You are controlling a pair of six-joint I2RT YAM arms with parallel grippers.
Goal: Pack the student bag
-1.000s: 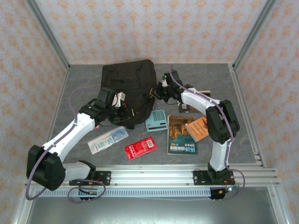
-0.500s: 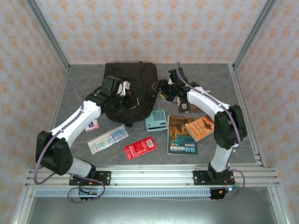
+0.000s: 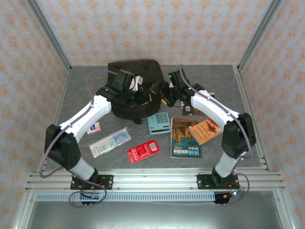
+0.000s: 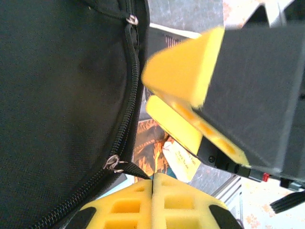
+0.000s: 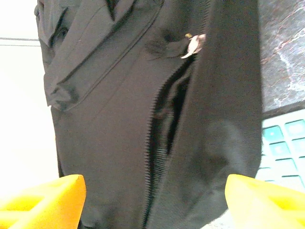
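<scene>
A: Where does the student bag (image 3: 143, 69) lie?
B: At the far centre of the table (image 3: 224, 81), just behind the calculator (image 3: 159, 123).
A: And the jaws?
B: Left gripper (image 4: 152, 183) clenched on a zipper pull (image 4: 125, 166); right gripper (image 5: 152, 191) spread wide against the bag's fabric.

Bright and even in the top view, lit from above. Soft, pale shadows on the table (image 3: 81, 90) under the arms. Clear and sharp all over. Very dark on the student bag (image 3: 143, 71), hard to see folds there.

Close and fuzzy in the left wrist view: big yellow blur of the left gripper (image 4: 152, 191) at the bottom, bigger blur of the right gripper (image 4: 177, 98) on the right. Sharper on the zipper pull (image 4: 114, 163). Washed pale in the top right corner.

Soft and smeary in the right wrist view. White glare down the left side. Fuzzy yellow fingers (image 5: 43, 198) in both bottom corners, blurry calculator (image 5: 281, 148) at the right edge.
</scene>
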